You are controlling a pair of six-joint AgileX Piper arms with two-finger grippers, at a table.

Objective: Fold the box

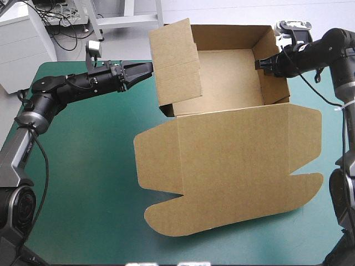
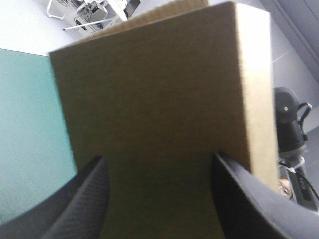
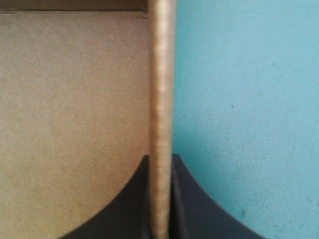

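The brown box sits toward the table's far edge as an open tray, with its lid flat toward the near edge. The right end effector is clamped on the tray's right wall. The left end effector has its fingers apart at the raised left flap.

We see two jointed arms. The left arm and the right arm are matte black near the wrist, with grey metal links and round black joints lower down. Their jaws are broad, black curved fins, faintly ribbed.
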